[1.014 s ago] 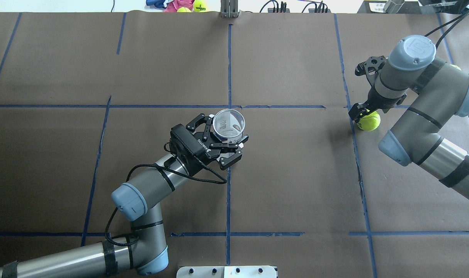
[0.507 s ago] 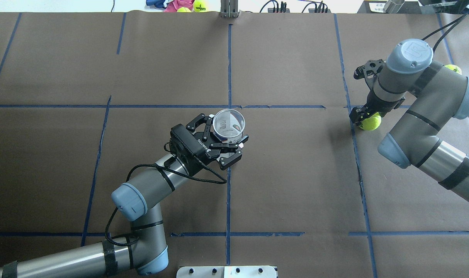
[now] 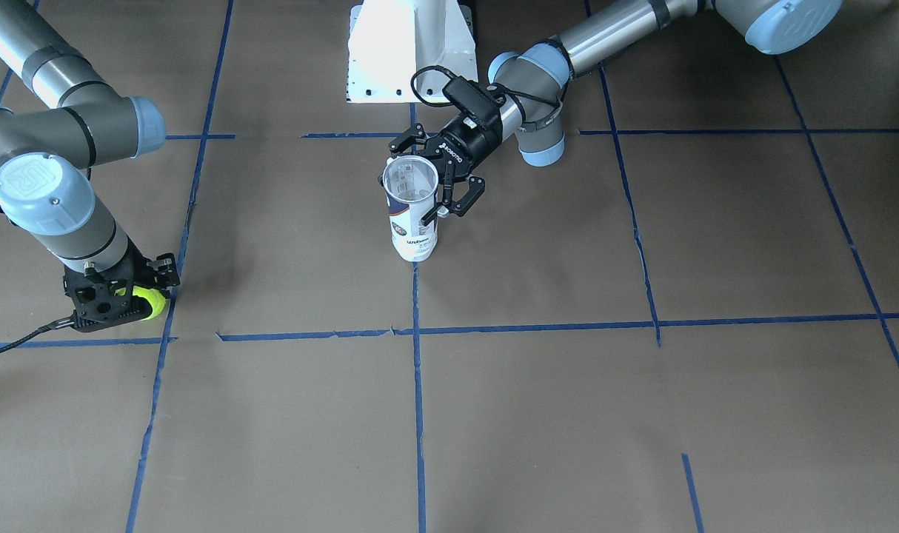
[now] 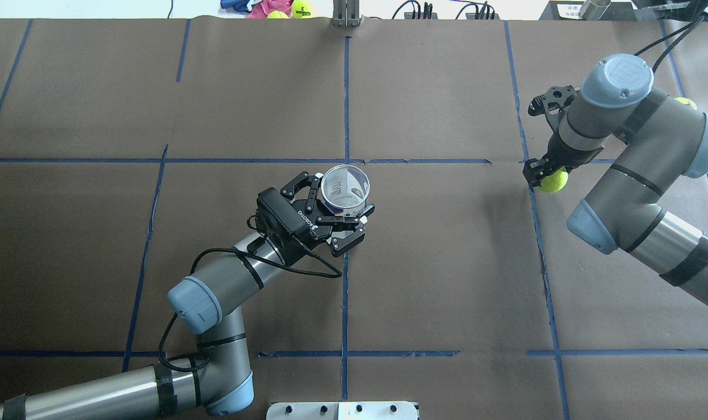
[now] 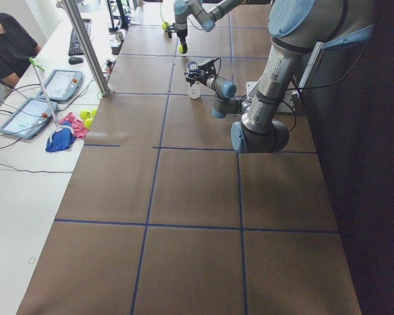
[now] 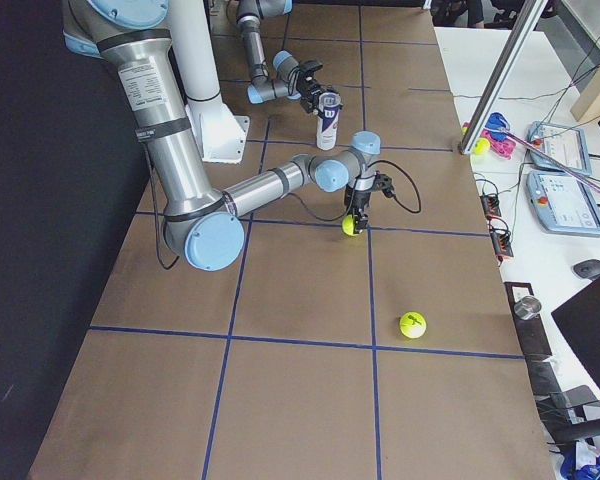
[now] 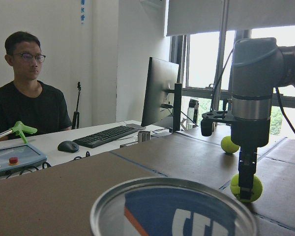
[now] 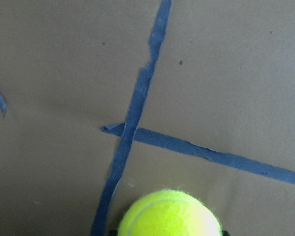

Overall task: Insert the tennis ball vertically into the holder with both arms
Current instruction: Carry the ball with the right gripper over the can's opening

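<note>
The holder stands upright, open mouth up, near the table's middle; it also shows in the front view. My left gripper is open around the holder near its top rim, which fills the bottom of the left wrist view. The tennis ball is at the table's right side, on a blue tape line. My right gripper points straight down and is shut on the tennis ball, at or just above the paper. The ball shows in the front view and at the bottom of the right wrist view.
A second tennis ball lies on the paper behind my right arm. More balls and cloth lie past the far edge. The white pedestal stands at my base. An operator sits at the desk beyond the table.
My right wrist has shifted a little to the left and farther away, and the tennis ball has moved with it. The left arm and holder have not moved.
</note>
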Robot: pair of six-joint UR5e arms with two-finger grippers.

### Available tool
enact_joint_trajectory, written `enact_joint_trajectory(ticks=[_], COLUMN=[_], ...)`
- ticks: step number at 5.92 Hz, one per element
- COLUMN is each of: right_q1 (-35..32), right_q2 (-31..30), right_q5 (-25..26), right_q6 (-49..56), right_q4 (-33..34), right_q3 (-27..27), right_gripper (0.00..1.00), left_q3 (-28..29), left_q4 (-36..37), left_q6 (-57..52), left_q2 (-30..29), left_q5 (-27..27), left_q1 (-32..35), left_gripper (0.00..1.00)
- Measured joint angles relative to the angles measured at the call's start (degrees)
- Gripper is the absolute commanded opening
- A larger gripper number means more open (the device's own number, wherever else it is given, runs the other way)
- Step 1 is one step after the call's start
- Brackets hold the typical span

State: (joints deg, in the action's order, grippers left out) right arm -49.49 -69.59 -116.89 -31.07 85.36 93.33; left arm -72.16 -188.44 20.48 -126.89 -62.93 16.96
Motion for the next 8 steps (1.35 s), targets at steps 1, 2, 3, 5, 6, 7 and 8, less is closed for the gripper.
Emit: enact_joint_trajectory(ticks=[1,2,3,5,6,7,8], right_q1=[0.1,0.8,2.4,5.2,6.0,7.0,8.0], right_q2=[2.1,5.1,8.5,15.8,18.4,20.1,21.0], right_q5=[-1.9,-4.8,-7.1,-8.1,-8.0,-7.7,-6.8], right_q6=[-5.4,-13.8,-22.7,-35.6,-39.1,-41.4,-42.5], right_q4=[0.3,0.2,0.0,-0.2,-0.2,-0.2,-0.2], right_q3=[4.6,8.1,10.7,12.2,12.3,12.3,12.3], right_gripper=[0.03,0.03,0.03,0.04,0.04,0.06,0.16], left_q3=[0.0,0.0,0.0,0.0,0.0,0.0,0.0], left_q4=[0.0,0.0,0.0,0.0,0.0,0.0,0.1], left_q6=[0.0,0.0,0.0,0.0,0.0,0.0,0.0], left_q2=[0.0,0.1,0.3,0.3,0.2,0.2,0.2], left_q5=[0.0,0.0,0.0,0.0,0.0,0.0,0.0], left_q1=[0.0,-0.1,-0.3,-0.4,-0.5,-0.5,-0.5], left_gripper=[0.96,0.96,0.96,0.97,0.97,0.97,0.97])
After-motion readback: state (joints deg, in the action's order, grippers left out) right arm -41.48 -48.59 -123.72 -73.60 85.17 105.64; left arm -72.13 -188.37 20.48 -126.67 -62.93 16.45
